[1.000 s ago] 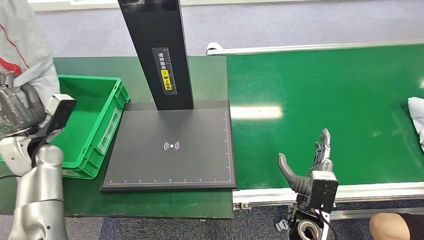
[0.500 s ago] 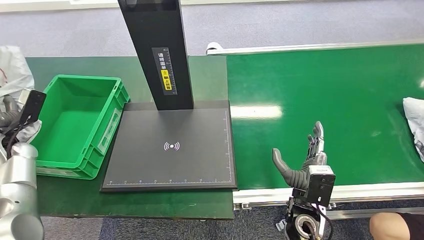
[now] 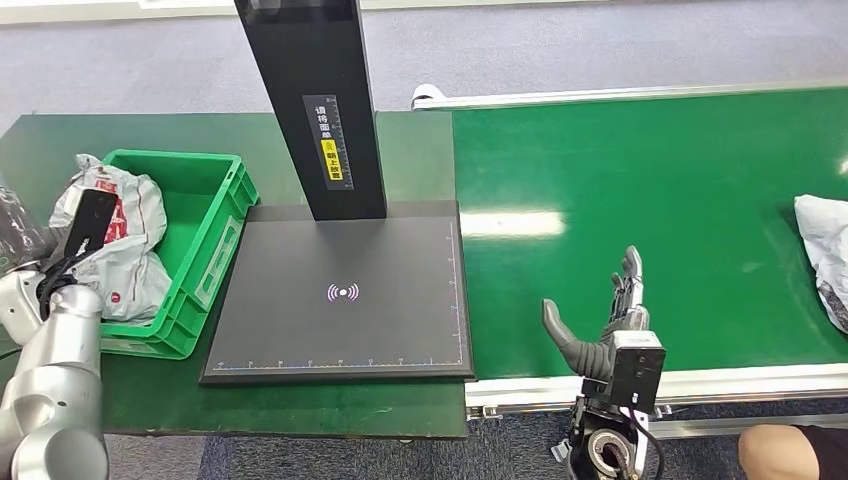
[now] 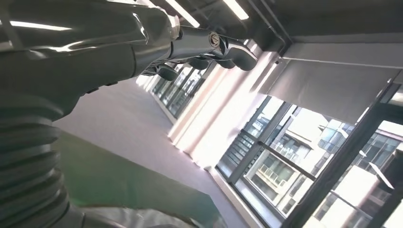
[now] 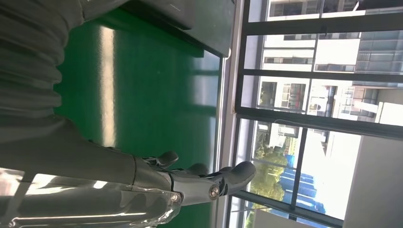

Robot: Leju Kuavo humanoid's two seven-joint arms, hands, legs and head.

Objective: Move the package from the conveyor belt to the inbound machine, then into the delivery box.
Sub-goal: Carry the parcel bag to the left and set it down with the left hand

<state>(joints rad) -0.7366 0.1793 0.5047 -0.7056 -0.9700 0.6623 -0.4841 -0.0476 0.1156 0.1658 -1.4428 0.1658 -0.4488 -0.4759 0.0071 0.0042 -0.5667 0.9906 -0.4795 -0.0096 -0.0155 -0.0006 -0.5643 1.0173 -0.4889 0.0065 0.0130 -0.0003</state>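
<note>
A crumpled grey-white package with red marks (image 3: 112,245) lies inside the green delivery box (image 3: 215,235) at the left. My left hand (image 4: 209,45) is beside the box's outer left side, fingers stretched out and holding nothing. My right hand (image 3: 608,325) is open above the near edge of the green conveyor belt (image 3: 650,190), thumb spread to the left, also empty (image 5: 190,183). A second grey-white package (image 3: 825,255) lies on the belt at the far right edge. The black inbound machine platform (image 3: 400,320) with its glowing mark sits bare between box and belt.
The machine's black column (image 3: 320,110) rises behind the platform. A dark green table (image 3: 300,405) carries the box and the platform. The belt's metal rim (image 3: 720,385) runs along the near side. A person's knee (image 3: 785,450) shows at the bottom right.
The package, lifted at the far left a second ago, now lies in the green box with my left hand drawn off it. The package on the belt has crept left. My right hand shifted slightly left.
</note>
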